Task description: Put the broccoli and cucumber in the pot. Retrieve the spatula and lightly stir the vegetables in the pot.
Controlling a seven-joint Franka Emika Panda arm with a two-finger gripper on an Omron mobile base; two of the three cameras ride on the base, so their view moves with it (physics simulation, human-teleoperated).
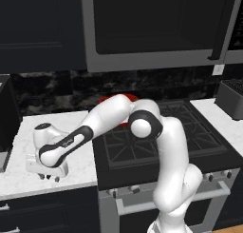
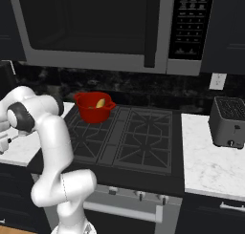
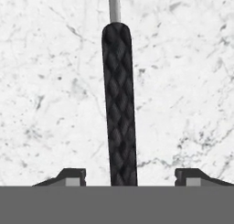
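The fingers (image 3: 130, 176) point down at the white marble counter (image 1: 19, 172) left of the stove (image 2: 129, 142). In the hand view they stand apart, one tip (image 3: 73, 176) on each side of the spatula's (image 3: 120, 104) black handle, with bare counter between each tip and the handle; they grip nothing. The handle lies flat on the marble and runs away from the hand to a thin grey shank at the top edge; the head is out of frame. In the left base view the hand sits low over the counter near its front edge. The red pot (image 2: 94, 106) stands on the back left burner, and something yellowish, probably the cucumber (image 2: 100, 103), lies inside it. The broccoli I cannot make out. A toaster (image 2: 228, 122) sits on the counter to the right.
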